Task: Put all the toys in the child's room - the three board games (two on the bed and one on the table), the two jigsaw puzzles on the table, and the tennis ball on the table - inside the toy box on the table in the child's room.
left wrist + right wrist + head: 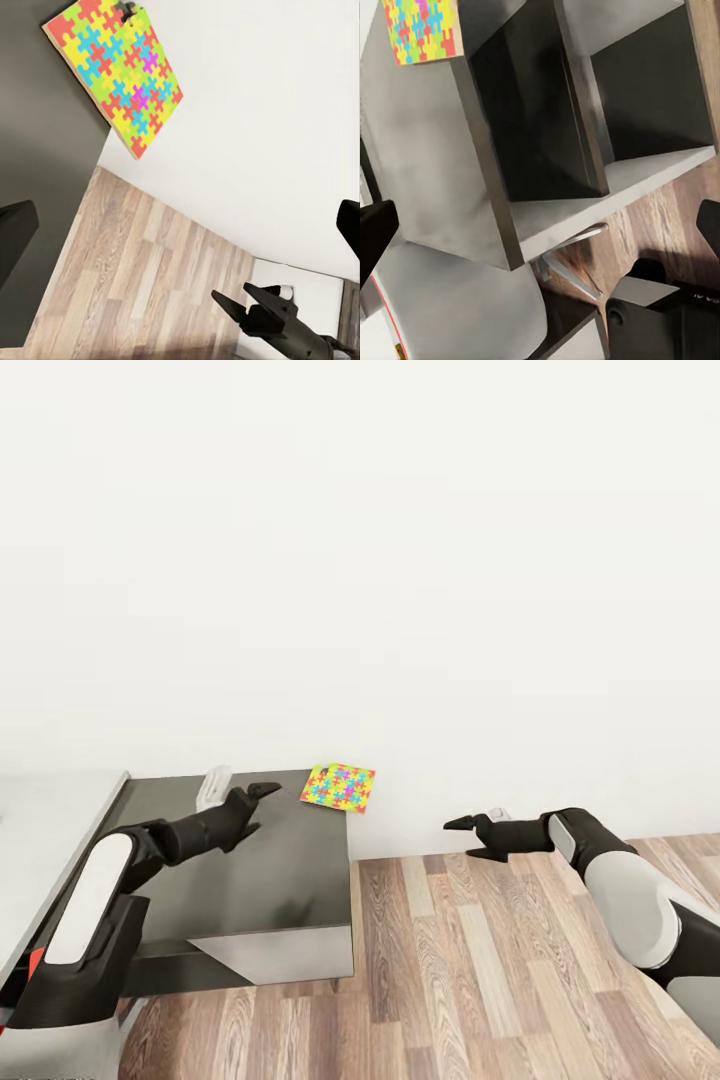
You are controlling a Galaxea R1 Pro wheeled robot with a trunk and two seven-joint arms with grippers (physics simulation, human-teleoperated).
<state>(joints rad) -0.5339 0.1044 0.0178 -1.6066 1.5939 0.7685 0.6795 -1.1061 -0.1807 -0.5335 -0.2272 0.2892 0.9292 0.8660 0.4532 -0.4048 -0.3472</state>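
A jigsaw puzzle (pixel 339 788) lies on the dark cabinet top's (pixel 270 860) far corner, overhanging the edge. The left hand (pixel 262 792) hovers beside it, parted and empty; the right hand (pixel 468 836) hangs over the floor (pixel 480 980), parted and empty.

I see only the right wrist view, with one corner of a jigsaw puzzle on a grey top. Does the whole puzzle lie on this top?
Observer: Not fully. In the head view the jigsaw puzzle lies at the far corner of the dark cabinet top, and one side hangs over the edge.
Operator: Where is the left end effector?
Observer: The left end effector is over the cabinet top beside the puzzle, open and not touching it.
Operator: And my right one?
Observer: The right end effector is open and empty, above the wood floor, apart from the cabinet.
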